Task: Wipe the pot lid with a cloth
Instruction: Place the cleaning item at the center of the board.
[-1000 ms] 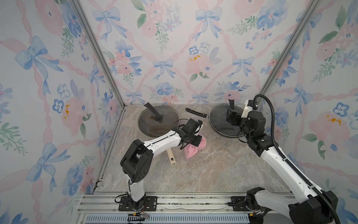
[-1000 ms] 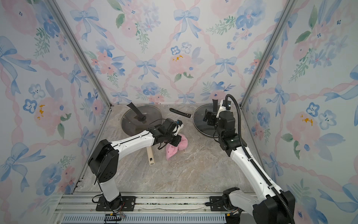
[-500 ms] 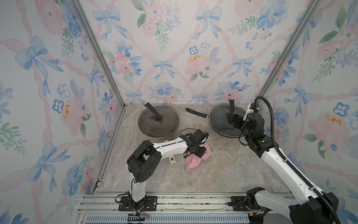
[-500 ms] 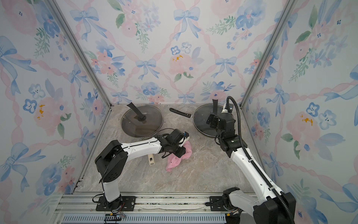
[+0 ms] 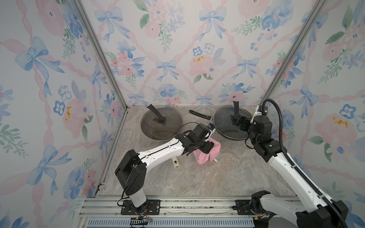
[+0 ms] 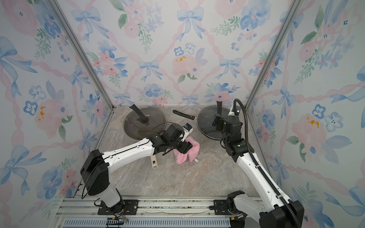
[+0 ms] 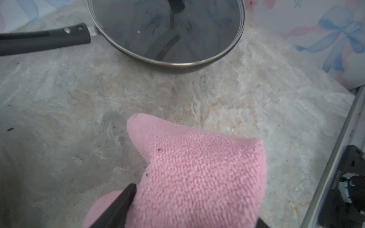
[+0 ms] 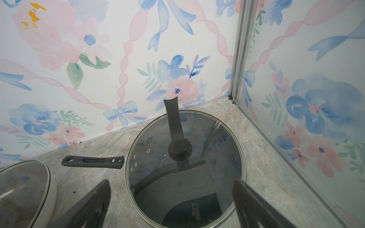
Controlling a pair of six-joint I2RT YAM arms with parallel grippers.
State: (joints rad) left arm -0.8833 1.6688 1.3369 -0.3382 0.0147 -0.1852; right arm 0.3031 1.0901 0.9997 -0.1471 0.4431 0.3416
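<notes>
Where the marble tabletop (image 5: 217, 177) opens out in front of the two pans, the pink cloth (image 5: 208, 155) hangs bunched in the air, roughly midway between them and touching neither. The left gripper (image 5: 207, 148) is raised well above the table, opening to let it go; from the left wrist view its dark fingers (image 7: 118, 205) stand spread apart on either side of the fuzzy bundle (image 7: 197, 173), which fills the gap between them and shows a few dark specks.

Behind it to the left, a glass lid (image 5: 158, 126) with an upright black handle sits on a pale pan, whose cream handle (image 5: 175, 162) pokes out from under the left arm. Behind to the right, a second glass lid (image 5: 225, 122) covers a dark pan (image 8: 177, 213), its long black handle (image 5: 199, 114) pointing toward the pale one. The right gripper (image 5: 240, 123) hangs over the near edge of that lid, its fingers (image 8: 88, 201) wide apart and holding nothing.
</notes>
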